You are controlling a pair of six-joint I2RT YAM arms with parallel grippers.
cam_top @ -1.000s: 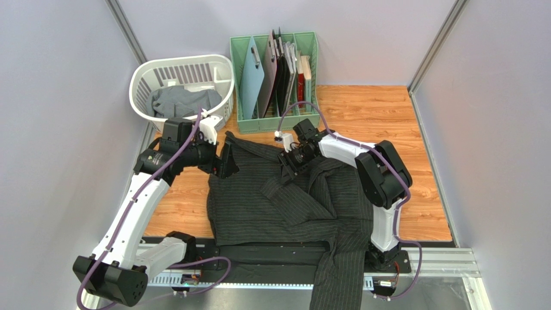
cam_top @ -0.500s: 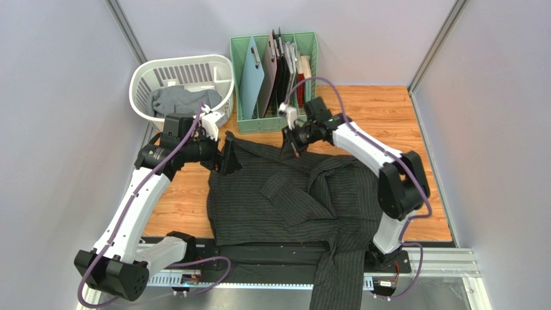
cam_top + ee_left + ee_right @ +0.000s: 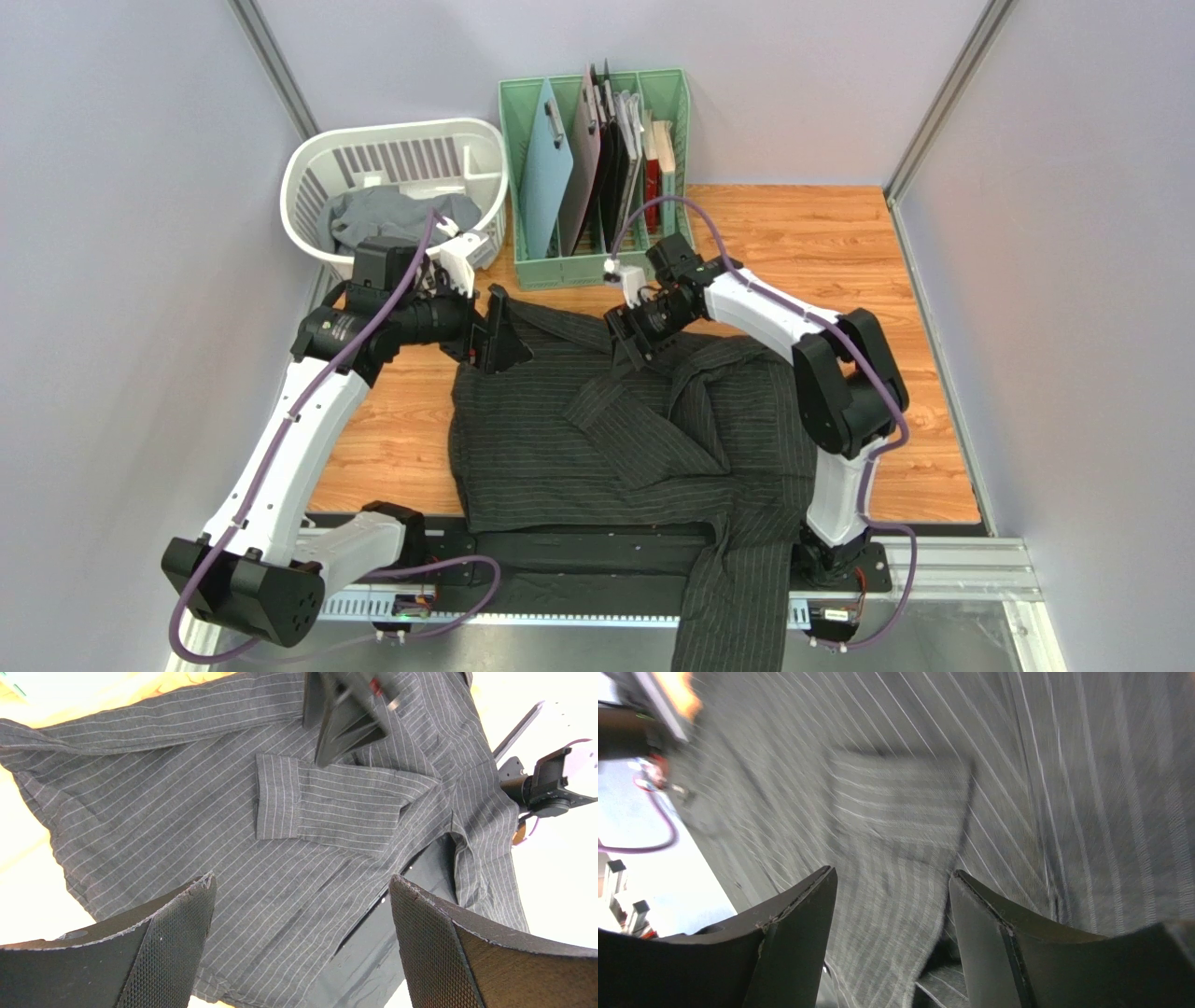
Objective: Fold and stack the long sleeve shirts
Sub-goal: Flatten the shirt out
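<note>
The two arms look like twins: the left arm (image 3: 302,420) and the right arm (image 3: 765,311) both have smooth white shells along the long links and chunky black cylinders at the joints. A purple cable (image 3: 671,202) runs loosely outside each one, from base to wrist. The left gripper (image 3: 494,333) has broad, matt black, wedge-shaped fingers (image 3: 172,952) with a fine mesh texture inside and slightly ragged edges. The right gripper (image 3: 627,336) has the same black wedges (image 3: 787,952), though their surface is too blurred to read.
</note>
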